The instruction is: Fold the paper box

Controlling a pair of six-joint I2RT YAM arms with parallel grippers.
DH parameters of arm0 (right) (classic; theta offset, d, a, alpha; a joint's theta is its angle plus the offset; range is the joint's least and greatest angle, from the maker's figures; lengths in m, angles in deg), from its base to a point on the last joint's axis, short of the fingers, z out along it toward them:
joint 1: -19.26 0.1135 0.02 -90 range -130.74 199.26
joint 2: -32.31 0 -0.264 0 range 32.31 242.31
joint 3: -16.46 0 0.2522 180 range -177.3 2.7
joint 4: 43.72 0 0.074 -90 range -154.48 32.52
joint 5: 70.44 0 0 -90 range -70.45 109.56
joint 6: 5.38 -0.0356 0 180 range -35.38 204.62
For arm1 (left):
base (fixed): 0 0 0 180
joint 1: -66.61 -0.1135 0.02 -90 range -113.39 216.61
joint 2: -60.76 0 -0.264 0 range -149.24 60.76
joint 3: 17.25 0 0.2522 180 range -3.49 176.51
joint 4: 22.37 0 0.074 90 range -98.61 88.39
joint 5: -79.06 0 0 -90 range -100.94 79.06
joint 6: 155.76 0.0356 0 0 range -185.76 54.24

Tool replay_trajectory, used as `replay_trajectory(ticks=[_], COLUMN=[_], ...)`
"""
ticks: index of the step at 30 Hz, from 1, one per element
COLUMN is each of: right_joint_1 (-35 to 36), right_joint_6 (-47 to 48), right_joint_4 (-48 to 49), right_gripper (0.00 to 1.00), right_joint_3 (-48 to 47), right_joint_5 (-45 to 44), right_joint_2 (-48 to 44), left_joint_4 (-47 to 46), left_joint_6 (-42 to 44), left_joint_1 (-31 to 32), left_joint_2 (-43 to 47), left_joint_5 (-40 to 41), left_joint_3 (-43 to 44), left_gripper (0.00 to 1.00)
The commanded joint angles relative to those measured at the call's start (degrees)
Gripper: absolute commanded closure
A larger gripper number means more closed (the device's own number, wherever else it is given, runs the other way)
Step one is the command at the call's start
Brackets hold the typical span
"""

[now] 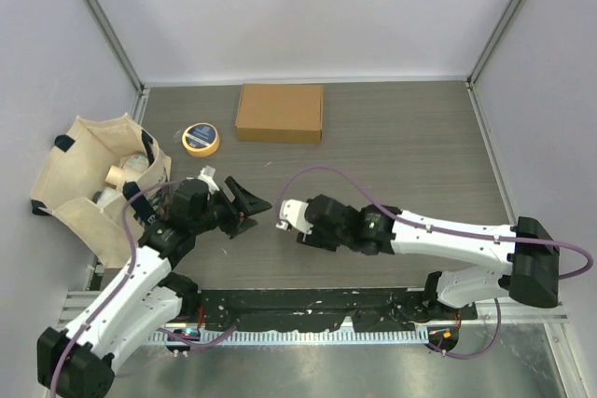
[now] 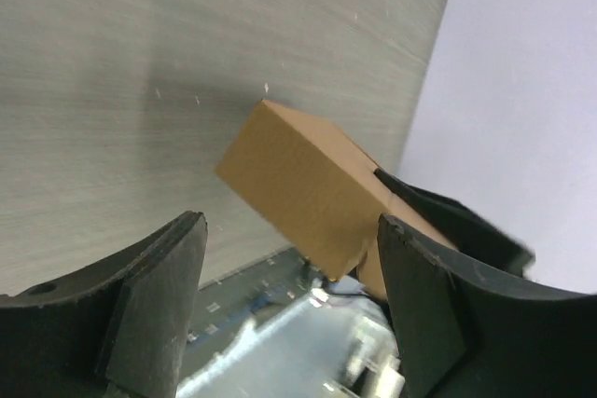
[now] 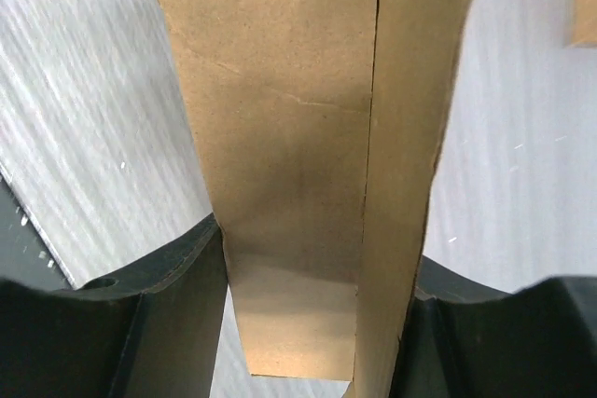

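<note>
The right gripper's (image 3: 315, 249) jaws are clenched on the paper box (image 3: 280, 137), over the near middle of the desk (image 1: 401, 137). Just left of it, the left gripper (image 2: 289, 226) hangs with jaws released. The box looks formed, with one seam showing. Whether its ends are tucked, I cannot tell.

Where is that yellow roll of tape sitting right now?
In the overhead view, the yellow roll of tape lies at the far left of the grey table, between the beige cloth bag and the flat brown cardboard box.
</note>
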State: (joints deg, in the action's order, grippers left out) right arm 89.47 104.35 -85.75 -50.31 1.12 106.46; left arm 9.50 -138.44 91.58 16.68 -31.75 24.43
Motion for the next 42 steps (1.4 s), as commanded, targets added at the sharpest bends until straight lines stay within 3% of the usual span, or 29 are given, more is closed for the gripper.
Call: replay_trajectory(ticks=[1,3,4,5,7,11,17,23,31,37,42], right_joint_1=[-6.7,-7.9,-8.1,-9.0,-9.8,-11.2,-12.4,-14.8,-17.9,-18.7,-18.7], right_joint_6=[-4.2,-2.7,-2.3,-2.0,-0.5,0.0,-6.0,-18.3,-41.8,-46.4,-47.4], right_joint_4=[-12.8,-13.7,-13.7,-13.7,-14.0,-12.0,-7.5,-6.6,-19.5,-23.8,-24.0], right_gripper=[0.58,0.53,0.49,0.43,0.38,0.25,0.12,0.11,0.13,0.30,0.46], right_joint_3=[-5.2,-6.6,-7.3,-8.1,-10.3,-11.1,-9.2,-5.6,-6.0,-2.0,-0.3], right_joint_5=[17.7,17.6,19.9,20.7,22.4,23.1,19.5,15.7,13.9,13.9,14.1], right_joint_2=[2.8,4.8,5.6,7.8,9.8,11.5,5.8,-7.3,-14.6,-18.3,-19.1], left_joint_4=[8.9,7.1,2.0,-1.6,-9.6,-9.4,-9.8,-9.8,-2.5,0.8,3.2], left_joint_6=[18.8,19.4,19.1,18.5,17.3,25.4,28.7,33.3,39.8,41.0,41.7], left_joint_1=[-0.4,-0.4,-0.3,-0.2,1.1,6.3,7.4,8.6,9.7,9.8,10.6], left_joint_2=[7.0,9.1,9.4,9.2,7.2,1.3,-1.4,-5.6,-12.5,-16.0,-18.1], left_joint_5=[12.1,11.0,9.2,4.3,2.3,6.7,6.8,3.0,2.2,-0.2,-2.0], left_joint_3=[5.3,5.0,3.1,1.9,-0.3,3.0,3.7,5.3,11.7,14.8,15.9], left_gripper=[0.26,0.31,0.32,0.32,0.28,0.28,0.32,0.27,0.29,0.37,0.33])
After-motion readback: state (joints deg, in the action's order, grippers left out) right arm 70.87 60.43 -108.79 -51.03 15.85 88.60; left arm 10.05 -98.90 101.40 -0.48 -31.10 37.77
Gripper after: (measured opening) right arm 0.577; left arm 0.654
